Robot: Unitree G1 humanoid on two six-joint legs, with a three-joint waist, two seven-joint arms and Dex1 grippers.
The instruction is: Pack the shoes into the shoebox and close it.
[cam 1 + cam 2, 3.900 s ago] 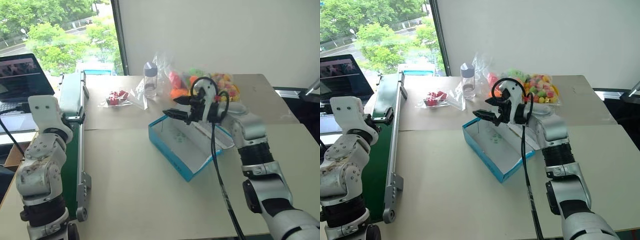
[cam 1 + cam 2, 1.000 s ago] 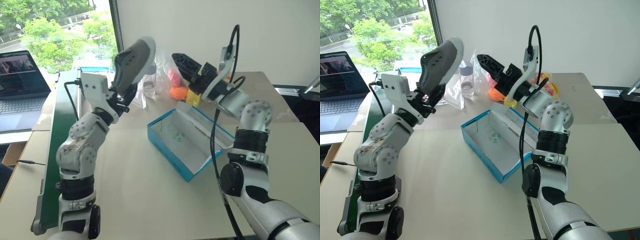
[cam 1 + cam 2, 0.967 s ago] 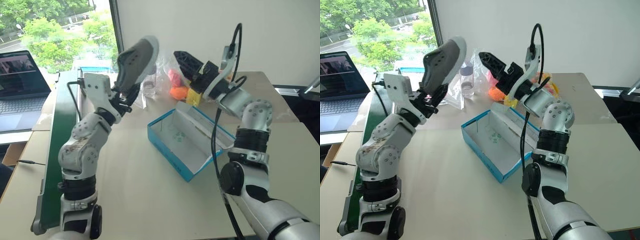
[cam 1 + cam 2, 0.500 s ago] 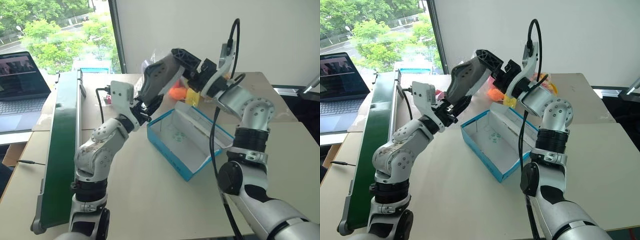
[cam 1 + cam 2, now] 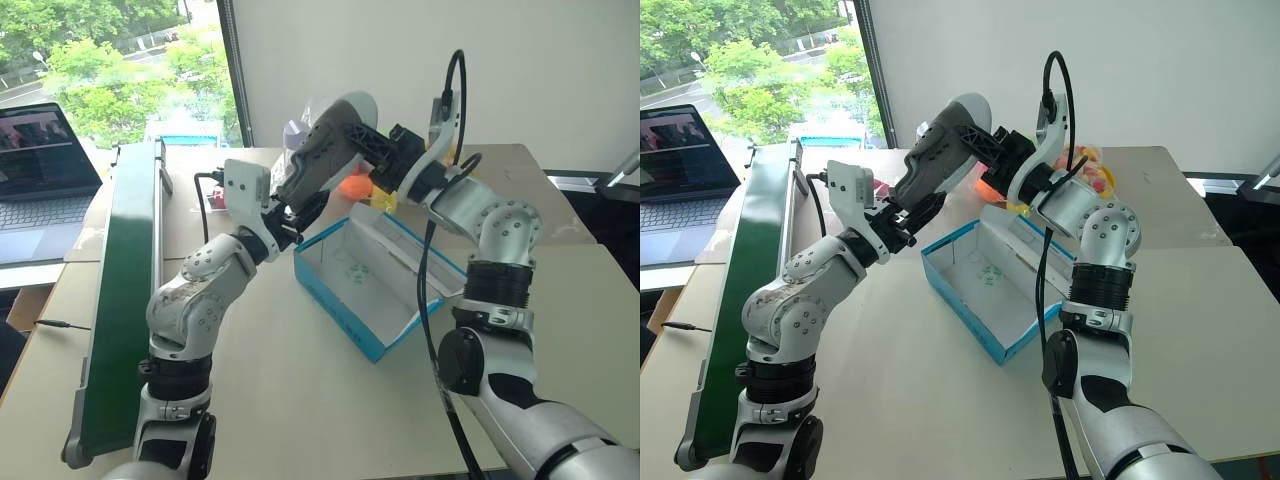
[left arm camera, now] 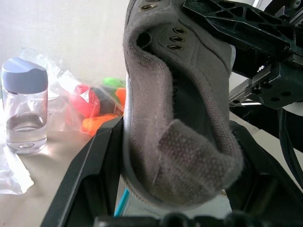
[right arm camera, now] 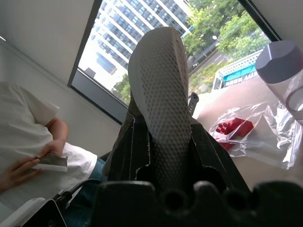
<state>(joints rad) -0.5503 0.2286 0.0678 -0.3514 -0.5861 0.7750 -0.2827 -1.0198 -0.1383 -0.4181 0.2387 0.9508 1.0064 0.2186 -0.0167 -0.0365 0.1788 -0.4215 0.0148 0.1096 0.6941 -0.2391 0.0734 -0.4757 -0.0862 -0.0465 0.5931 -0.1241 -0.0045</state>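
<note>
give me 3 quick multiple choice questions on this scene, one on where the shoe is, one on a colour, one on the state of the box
1. Where is the shoe?
A. inside the shoebox
B. in the air between both grippers
C. on the green conveyor

2. What colour is the shoebox outside?
A. blue
B. red
C. black

3. What state is the shoebox in?
A. shut
B. open, holding a shoe
C. open, no shoe inside

Answers:
1 B: the left gripper and right gripper meet on it above the table.
2 A: its outer walls are bright blue.
3 C: the white inside shows bare.

The shoe [image 5: 325, 150] hangs above the shoebox [image 5: 378, 285], at its 11 o'clock; the bottle [image 6: 24, 106] stands behind.
</note>
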